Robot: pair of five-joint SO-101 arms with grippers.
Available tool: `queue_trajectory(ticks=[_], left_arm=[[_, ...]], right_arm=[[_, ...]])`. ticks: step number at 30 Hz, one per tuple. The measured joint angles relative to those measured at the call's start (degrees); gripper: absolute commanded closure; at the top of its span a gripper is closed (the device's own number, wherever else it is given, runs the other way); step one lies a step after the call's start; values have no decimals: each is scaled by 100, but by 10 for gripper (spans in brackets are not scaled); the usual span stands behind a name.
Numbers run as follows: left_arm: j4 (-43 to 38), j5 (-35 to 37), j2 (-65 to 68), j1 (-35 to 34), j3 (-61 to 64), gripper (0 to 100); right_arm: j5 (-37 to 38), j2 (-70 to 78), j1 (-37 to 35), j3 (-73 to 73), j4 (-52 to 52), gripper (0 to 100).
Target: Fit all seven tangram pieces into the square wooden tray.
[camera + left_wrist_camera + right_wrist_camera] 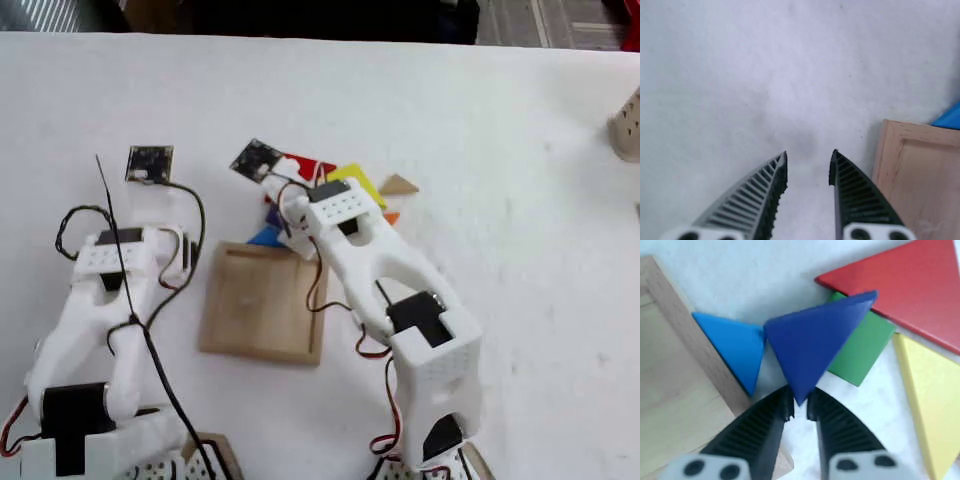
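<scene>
At far left, the left gripper (pixel 808 155) hung over the bare white table (pixel 450 100) with its jaws apart on nothing, just beside the square wooden tray (pixel 255 305), which lay flat between the two arms. Just past the tray's far rim lay a light blue triangle (pixel 737 345), and beside it the right gripper (pixel 799 397) was clamped on one corner of a dark blue triangle (pixel 812 335) that overlapped a green square (pixel 862 347). Farther right lay a red triangle (pixel 910 285), a yellow triangle (pixel 932 390), an orange piece (pixel 391 217) and a tan triangle (pixel 398 184).
</scene>
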Motion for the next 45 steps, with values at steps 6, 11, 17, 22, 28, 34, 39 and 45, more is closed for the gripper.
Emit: queue_trajectory(ticks=[6,11,17,22,28,34,39,45], left_arm=[[0,0,0,0,0,849],[0,0,0,0,0,849],[0,0,0,0,0,849],[0,0,0,0,0,849],[0,0,0,0,0,849],[0,0,0,0,0,849],[0,0,0,0,0,849],[0,0,0,0,0,849]], right_arm=[[0,0,0,0,202,981],[-290,-220,18,0,519,945],[-1020,-519,0,0,527,688],[-1222,-519,0,0,281,662],[-1248,-519,-475,0,-9,662],[-1248,-466,-589,0,-308,662],[-1248,167,-607,-413,-475,662],[-1248,1116,-607,-1776,387,784]])
